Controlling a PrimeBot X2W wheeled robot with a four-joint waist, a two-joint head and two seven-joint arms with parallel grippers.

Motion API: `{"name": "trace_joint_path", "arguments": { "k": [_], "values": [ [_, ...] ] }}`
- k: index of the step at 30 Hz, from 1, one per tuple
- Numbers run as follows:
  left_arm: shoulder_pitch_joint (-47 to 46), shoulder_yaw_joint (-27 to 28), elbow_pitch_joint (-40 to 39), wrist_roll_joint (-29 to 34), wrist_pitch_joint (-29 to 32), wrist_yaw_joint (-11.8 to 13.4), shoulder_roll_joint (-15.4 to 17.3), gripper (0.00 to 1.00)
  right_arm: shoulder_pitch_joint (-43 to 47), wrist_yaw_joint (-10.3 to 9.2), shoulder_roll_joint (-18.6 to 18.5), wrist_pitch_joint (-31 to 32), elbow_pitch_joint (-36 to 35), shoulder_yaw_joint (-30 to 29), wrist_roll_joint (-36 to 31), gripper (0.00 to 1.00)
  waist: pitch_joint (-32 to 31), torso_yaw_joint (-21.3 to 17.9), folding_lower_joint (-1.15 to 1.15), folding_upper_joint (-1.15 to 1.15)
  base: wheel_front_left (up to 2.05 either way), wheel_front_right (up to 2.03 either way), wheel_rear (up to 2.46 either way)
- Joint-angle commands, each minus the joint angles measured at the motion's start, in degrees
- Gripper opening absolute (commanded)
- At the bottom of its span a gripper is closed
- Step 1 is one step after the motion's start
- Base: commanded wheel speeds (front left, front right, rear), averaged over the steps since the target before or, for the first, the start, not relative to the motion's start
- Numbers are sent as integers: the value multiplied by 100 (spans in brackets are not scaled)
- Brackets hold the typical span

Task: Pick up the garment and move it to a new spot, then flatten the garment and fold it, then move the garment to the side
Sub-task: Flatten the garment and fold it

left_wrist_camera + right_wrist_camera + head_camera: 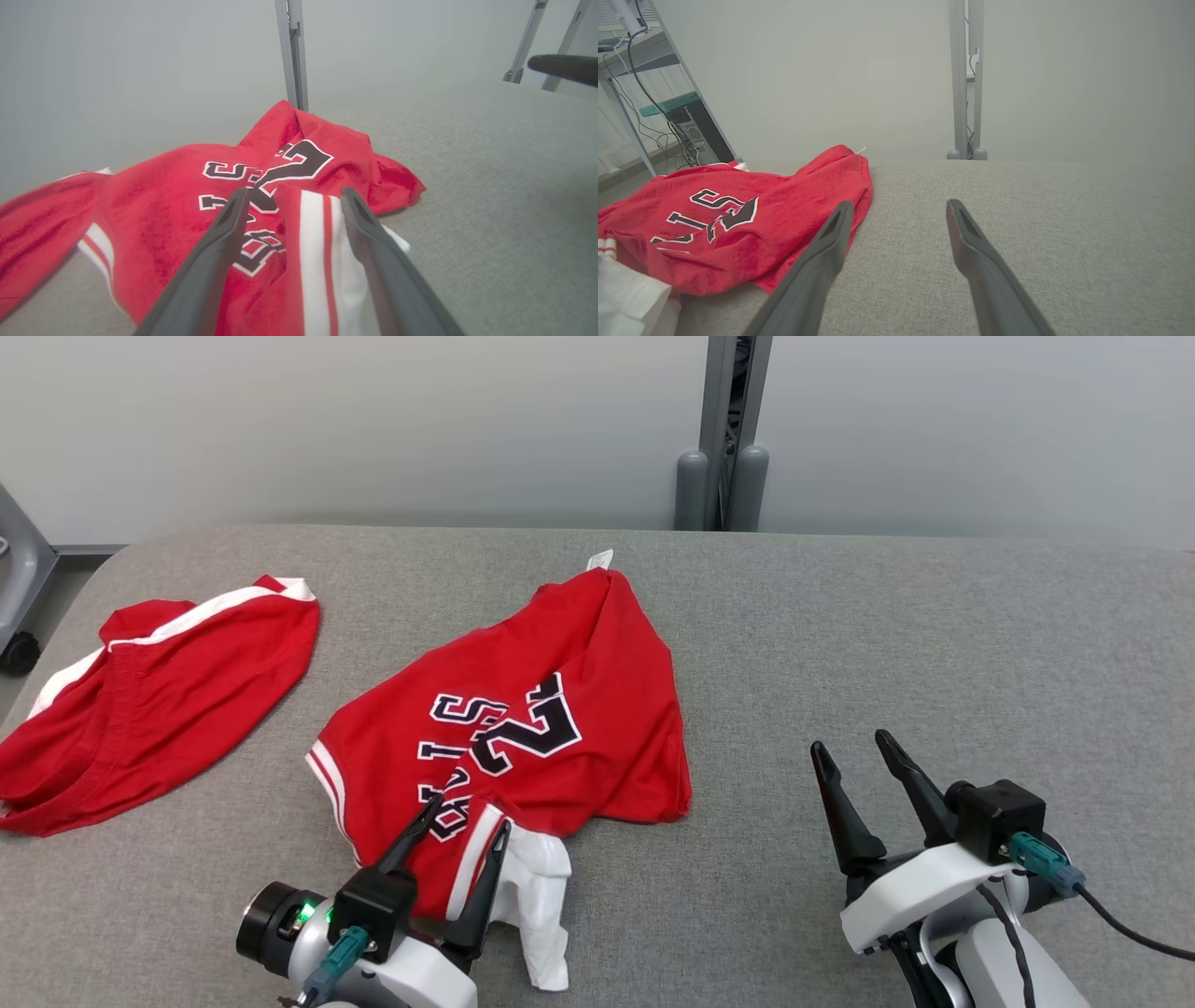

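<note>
Landmark: red fabric jersey with black-and-white lettering (551, 709), crumpled mid-desk, not yet flat. Left of the jersey, apart from it: second red garment with white stripe (159, 709), bunched near the edge of the grey fabric-covered desk (887, 616). At the jersey's near end: left gripper (469, 814), jaws spread, straddling the red-and-white striped trim without pinching it. Jersey's long axis runs from that end away to the far white-tag corner. Right of the jersey, apart from it: right gripper (851, 743), jaws spread, empty. Left arm nearer, probably takes the next grasp. Count: two garments, two grippers.
</note>
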Motion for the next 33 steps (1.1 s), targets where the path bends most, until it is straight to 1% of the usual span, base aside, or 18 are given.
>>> {"name": "trace_joint_path", "arguments": {
  "k": [1,4,8,13,16,18,22,25,26,29,33],
  "values": [
    [87,73,-108,-60,-35,70,21,100,43,1,-33,-5,-11,-19,0,100,-9,15,0,0,0,0,0],
    [261,226,-355,-114,-44,190,67,100,48,1,-32,-5,-23,-17,-2,100,-17,47,0,0,0,0,0],
    [437,261,-419,-126,-48,249,112,100,59,1,-32,-5,-29,-17,-18,100,-19,75,0,0,0,0,0],
    [646,451,-569,-213,-53,438,134,100,86,1,-32,-5,-37,-63,-51,100,-25,130,0,0,0,0,0],
    [701,592,-638,-233,-55,507,196,100,95,1,-32,-5,-32,-70,-72,100,-22,183,0,0,0,0,0],
    [715,657,-596,-287,-53,484,243,100,86,1,-33,-5,-27,-55,-57,100,-15,207,0,0,0,0,0],
    [495,675,-382,-299,4,349,379,100,29,1,-32,-5,0,-2,-45,100,-12,203,0,0,0,0,0],
    [420,736,-283,-405,3,291,380,100,0,1,-34,-5,19,44,-23,100,-15,157,0,0,0,0,0],
    [404,749,-200,-415,20,262,424,100,-14,1,-37,-5,30,55,-15,100,-14,126,0,0,0,0,0],
    [291,800,95,-560,84,188,415,100,-42,1,-32,-5,47,69,-15,100,0,22,0,0,0,0,0],
    [100,865,614,-745,83,30,386,100,-79,1,-31,-5,67,72,-49,100,47,-131,0,0,0,0,0]
  ]
}}
